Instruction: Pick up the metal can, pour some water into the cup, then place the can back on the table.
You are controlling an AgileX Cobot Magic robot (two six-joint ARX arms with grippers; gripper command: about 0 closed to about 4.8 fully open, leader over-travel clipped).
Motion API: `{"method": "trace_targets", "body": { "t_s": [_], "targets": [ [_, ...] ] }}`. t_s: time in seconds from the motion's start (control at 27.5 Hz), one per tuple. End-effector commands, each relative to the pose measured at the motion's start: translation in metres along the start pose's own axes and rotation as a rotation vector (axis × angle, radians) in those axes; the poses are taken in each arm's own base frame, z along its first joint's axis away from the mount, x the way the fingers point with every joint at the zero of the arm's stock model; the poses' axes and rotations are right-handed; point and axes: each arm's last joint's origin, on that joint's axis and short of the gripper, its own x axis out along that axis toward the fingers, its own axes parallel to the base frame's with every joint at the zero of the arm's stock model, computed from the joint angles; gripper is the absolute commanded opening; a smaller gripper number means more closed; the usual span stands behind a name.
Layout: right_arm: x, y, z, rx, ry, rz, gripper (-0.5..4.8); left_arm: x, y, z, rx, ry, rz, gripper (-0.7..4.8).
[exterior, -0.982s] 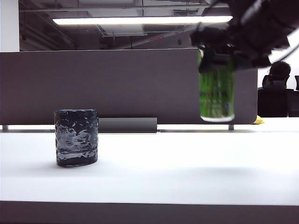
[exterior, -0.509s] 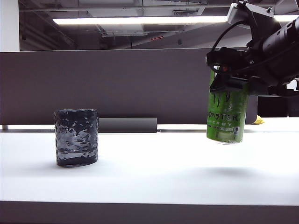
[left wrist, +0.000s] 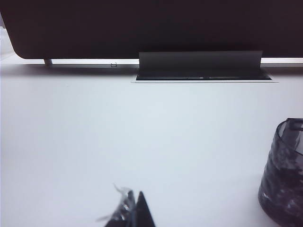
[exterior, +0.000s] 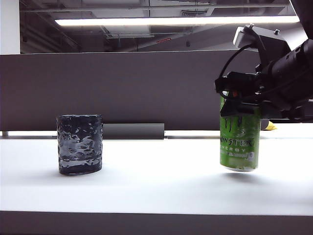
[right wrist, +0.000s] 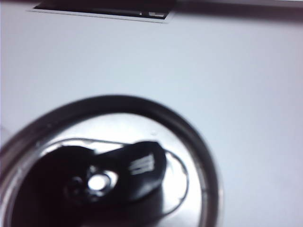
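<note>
The metal can [exterior: 239,142], bright green with a claw logo, hangs almost upright at the right of the white table [exterior: 156,188]. Its base is at or just above the surface; I cannot tell whether it touches. My right gripper [exterior: 239,95] is shut on its upper part. The right wrist view is filled by the can's silver lid and tab [right wrist: 109,165], with no fingers visible. The cup [exterior: 79,144], a dark rippled tumbler, stands far to the left. My left gripper [left wrist: 134,196] is shut and empty above the table [left wrist: 142,132], with the cup [left wrist: 284,175] off to one side.
A dark grey partition panel [exterior: 107,88] runs along the back of the table. A grey flap [exterior: 133,131] over a cable slot lies at its foot behind the cup, the same flap [left wrist: 199,64] showing ahead of the left gripper. A small yellow object [exterior: 270,127] sits far right.
My right gripper has come down with the can, from high in front of the partition to table level, drifting slightly right. The cup has not moved.
</note>
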Motion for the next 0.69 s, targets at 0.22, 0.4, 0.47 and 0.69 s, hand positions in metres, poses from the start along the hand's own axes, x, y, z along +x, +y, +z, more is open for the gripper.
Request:
{"method": "trace_targets", "body": {
  "t_s": [0.22,0.4,0.47,0.69],
  "targets": [
    [0.0011,-0.0005,0.0080,0.016,-0.070,0.001,2.06,0.0000,-0.0008,0.0016,0.001,-0.014,-0.008,-0.05],
    [0.0042,-0.0045,0.0064,0.017,-0.069,-0.016,2.06,-0.0001,-0.0057,0.0019,0.002,-0.017,-0.059,-0.05],
    [0.0060,-0.0046,0.0048,0.016,-0.065,-0.018,2.06,-0.0002,-0.0071,0.0019,0.002,-0.017,-0.073,-0.05],
    [0.0102,-0.0048,-0.0013,0.011,-0.036,-0.022,2.06,-0.0002,-0.0071,0.0019,0.002,-0.017,-0.073,-0.05]
  ]
}}
